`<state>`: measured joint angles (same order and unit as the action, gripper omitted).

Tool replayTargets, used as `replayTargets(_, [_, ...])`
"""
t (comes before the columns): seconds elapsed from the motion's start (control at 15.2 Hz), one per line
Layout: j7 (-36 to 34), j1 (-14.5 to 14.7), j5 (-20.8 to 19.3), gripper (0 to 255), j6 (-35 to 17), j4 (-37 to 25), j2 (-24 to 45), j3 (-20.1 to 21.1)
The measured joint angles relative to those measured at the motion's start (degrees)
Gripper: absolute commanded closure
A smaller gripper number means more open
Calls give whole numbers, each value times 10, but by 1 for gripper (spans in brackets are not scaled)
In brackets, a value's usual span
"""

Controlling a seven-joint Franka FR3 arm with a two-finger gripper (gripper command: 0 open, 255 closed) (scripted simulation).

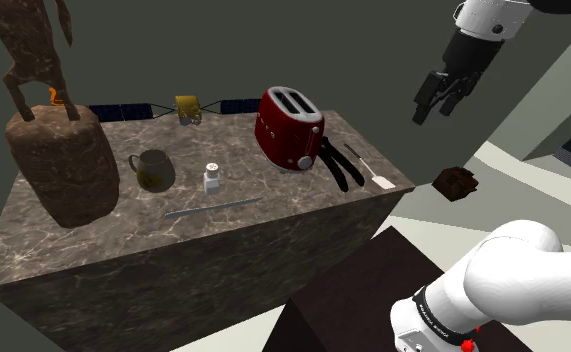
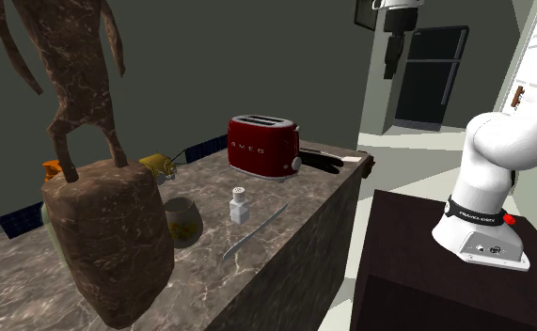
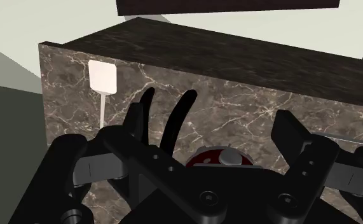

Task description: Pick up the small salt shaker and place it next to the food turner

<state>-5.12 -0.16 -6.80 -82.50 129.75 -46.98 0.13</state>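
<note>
Across the shoulder view, a dark veined marble tabletop (image 1: 295,194), flat and broad enough to carry everything loose. At its 9 o'clock end, a brown rock-like lump (image 1: 61,165), well apart from the work. High off the 2 o'clock corner, the white arm (image 1: 488,15) with its black jaws: spread apart, clasping nothing, probably held clear above the clutter ahead of any descent. Near the middle, a red two-slot toaster (image 1: 291,128), between shaker and goal, so likely something to arc over. At 4 o'clock of the toaster, the white flat-bladed food turner (image 1: 369,169), lying flat just beside black tongs (image 1: 338,165). At 8 o'clock of the toaster, the small white salt shaker (image 1: 212,178). Stands on its base, touching no neighbour. Long axis vertical, cap pointing straight up, sides open to a pinch from above.
</note>
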Motion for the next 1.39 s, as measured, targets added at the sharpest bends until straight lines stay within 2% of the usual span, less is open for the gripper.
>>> replayTargets(0.2, [-14, 3, 8, 0, -12, 5, 9, 11])
replayTargets(0.92, [-138, 21, 59, 0, -141, 1, 154, 106])
replayTargets(1.39, [-222, 26, 58, 0, -207, -60, 287, 165])
